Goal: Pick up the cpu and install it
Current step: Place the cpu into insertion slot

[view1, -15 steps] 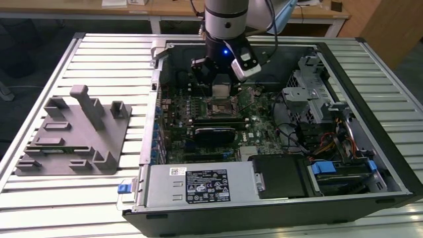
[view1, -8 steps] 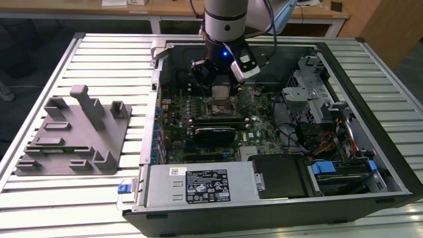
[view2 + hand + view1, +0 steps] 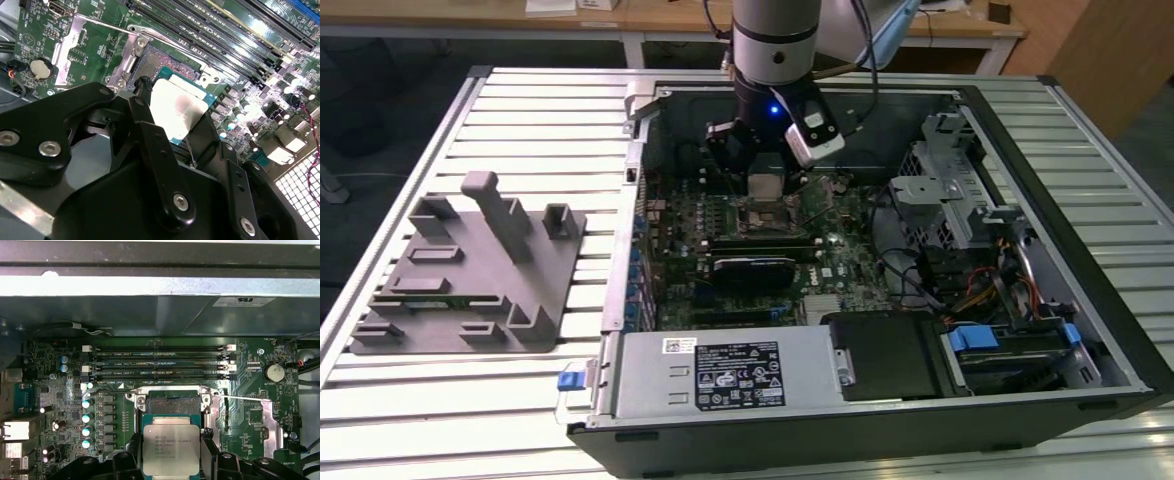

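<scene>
While the black two-fingered gripper [image 3: 766, 192] at the end of the grey and silver robot arm [image 3: 777, 35] hangs inside the open black computer case [image 3: 1067, 200], its fingers [image 3: 135, 452] are clamped on two opposite edges of the cpu [image 3: 171, 452], a small flat square chip with a pale silver metal top and a thin green border. In the first wrist view the chip lies flat between the black fingers, its printed top facing the camera, and just beyond it is the square motherboard socket [image 3: 172, 401], framed in bright metal and standing open with its dark contact field uncovered. The second wrist view shows the gripper [image 3: 176, 107] from behind, with the cpu [image 3: 177, 107] held over the near edge of the socket [image 3: 150, 67] and not seated in it; how far above it the chip sits cannot be told. Four long black memory slots [image 3: 157, 362] run side by side past the socket on the green motherboard [image 3: 250, 420], and a round silver coin battery [image 3: 274, 372] sits to one side. In the exterior view the case rests on a ribbed pale metal table [image 3: 520, 120], with a grey moulded fixture block [image 3: 467, 270] beside it on the exterior view's left.
</scene>
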Available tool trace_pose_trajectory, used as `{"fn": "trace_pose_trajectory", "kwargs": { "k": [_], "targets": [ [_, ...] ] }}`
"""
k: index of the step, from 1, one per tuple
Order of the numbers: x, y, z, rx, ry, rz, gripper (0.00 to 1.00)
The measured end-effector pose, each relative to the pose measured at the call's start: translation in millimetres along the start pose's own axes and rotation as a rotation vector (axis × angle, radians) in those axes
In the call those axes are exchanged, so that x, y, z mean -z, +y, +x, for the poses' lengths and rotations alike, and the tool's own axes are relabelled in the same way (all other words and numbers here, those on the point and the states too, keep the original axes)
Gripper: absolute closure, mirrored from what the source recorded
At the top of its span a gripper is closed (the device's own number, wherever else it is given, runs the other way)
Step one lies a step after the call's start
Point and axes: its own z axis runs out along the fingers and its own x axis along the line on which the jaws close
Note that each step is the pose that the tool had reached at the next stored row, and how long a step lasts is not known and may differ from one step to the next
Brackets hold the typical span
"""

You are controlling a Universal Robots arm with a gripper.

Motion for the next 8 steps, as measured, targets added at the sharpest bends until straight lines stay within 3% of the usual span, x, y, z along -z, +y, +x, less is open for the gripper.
{"fn": "trace_pose_trajectory", "kwargs": {
  "k": [8],
  "targets": [
    [-0.1,0.0,0.0,0.000,0.0000,0.0000,0.46]
  ]
}}
